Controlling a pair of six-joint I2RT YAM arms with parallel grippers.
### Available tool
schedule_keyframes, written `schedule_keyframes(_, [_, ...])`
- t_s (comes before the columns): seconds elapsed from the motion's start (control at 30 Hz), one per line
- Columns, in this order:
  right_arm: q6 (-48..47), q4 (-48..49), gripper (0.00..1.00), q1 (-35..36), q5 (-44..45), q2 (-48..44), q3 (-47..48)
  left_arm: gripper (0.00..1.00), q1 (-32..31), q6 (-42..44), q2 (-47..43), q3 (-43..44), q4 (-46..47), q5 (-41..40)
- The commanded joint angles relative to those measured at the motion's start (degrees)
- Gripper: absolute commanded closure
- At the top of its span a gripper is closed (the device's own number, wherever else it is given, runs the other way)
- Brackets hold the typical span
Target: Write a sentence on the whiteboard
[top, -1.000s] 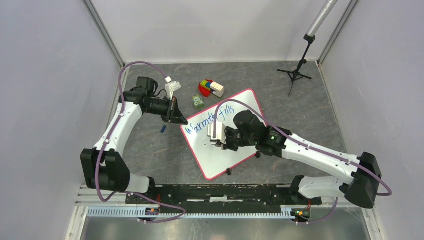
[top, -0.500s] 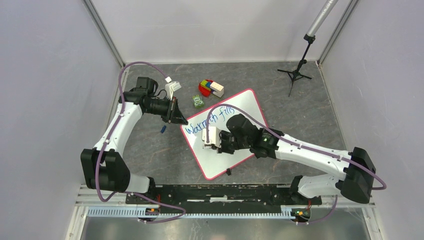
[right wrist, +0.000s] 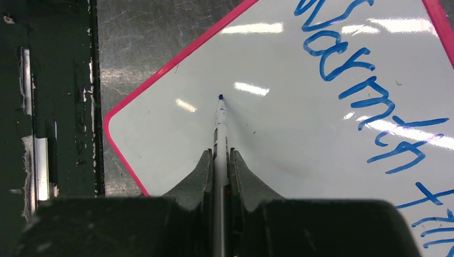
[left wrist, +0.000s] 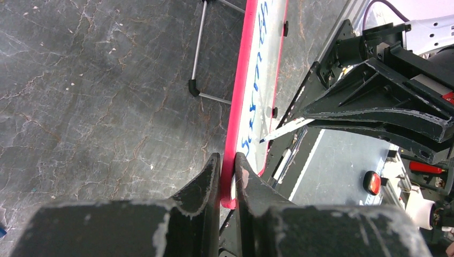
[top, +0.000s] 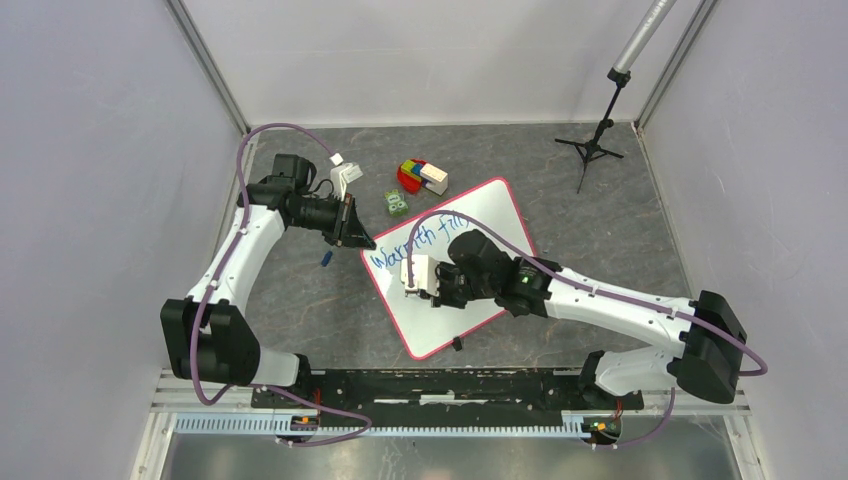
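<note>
1. Left gripper [left wrist: 227, 160]: black two-finger claw, clenched on the pink-red rim at the board's left corner; judged to steady it.
2. Large flat white rectangular whiteboard [top: 440, 325]: lies slanted on the grey marbled table [top: 300, 300], between the two arms.
3. Blue handwritten sentence [top: 392, 256]: first line "Warmth fills" along the upper edge; bare white below.
4. White-barrelled blue-tipped marker [right wrist: 219, 128]: tip over bare board beneath the "W"; contact cannot be told.
5. Right gripper [right wrist: 219, 160]: grasping the marker.

Handling note: start the second line here with light, even pressure, parallel to the first, clear of the rim
</note>
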Motion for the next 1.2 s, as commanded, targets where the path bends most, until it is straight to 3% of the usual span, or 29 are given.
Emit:
schedule_keyframes(0.0, [-0.25, 2.42, 1.0, 0.21, 2.92, -0.63, 1.49, 0.98, -0.64, -0.35, -0.72, -0.81, 1.73, -3.22])
schedule_keyframes(0.4, [0.47, 1.16, 1.0, -1.27, 5.05, -0.96, 1.25, 0.98, -0.65, -0.5, -0.84, -0.9, 1.74, -3.35])
schedule_keyframes(0.9, [-2.23, -3.53, 1.0, -0.88, 0.57, -2.21, -1.02, 0.98, -0.67, -0.39, -0.53, -0.64, 1.75, -3.27])
schedule_keyframes(1.17, [-2.26, -3.21, 1.0, -2.24, 3.1, -1.12, 2.58, 0.98, -0.67, -0.39, -0.63, -0.64, 1.73, -3.37])
